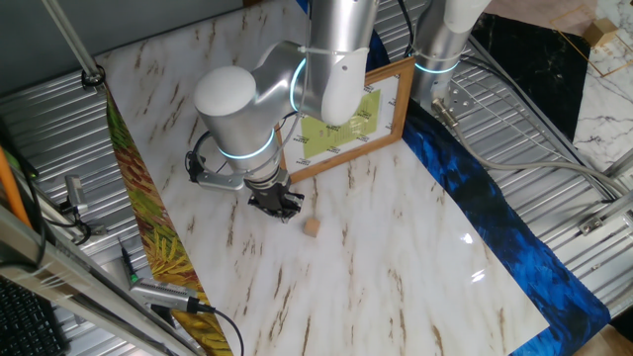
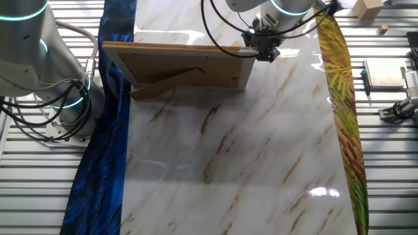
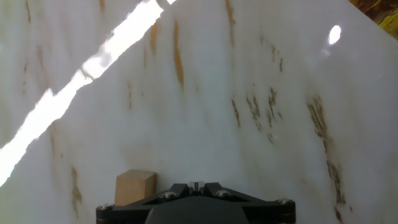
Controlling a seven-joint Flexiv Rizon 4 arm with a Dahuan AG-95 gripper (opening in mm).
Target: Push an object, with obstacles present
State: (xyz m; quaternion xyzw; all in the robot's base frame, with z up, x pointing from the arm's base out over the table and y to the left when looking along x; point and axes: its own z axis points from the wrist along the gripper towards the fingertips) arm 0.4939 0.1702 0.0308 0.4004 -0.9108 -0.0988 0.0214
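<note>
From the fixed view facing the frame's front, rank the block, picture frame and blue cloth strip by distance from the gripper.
1. Block: just right of the gripper.
2. Picture frame: behind, upper right.
3. Blue cloth strip: along the table's far right edge.

looks like a robotics lab: a marble-patterned board point(image 1: 396, 257) is laid over ribbed metal benching point(image 1: 534, 109), the robot arm's base point(image 2: 39, 72) is seen beside it, cables point(image 2: 46, 121) are strewn about, and wooden blocks lie off to the side.
</note>
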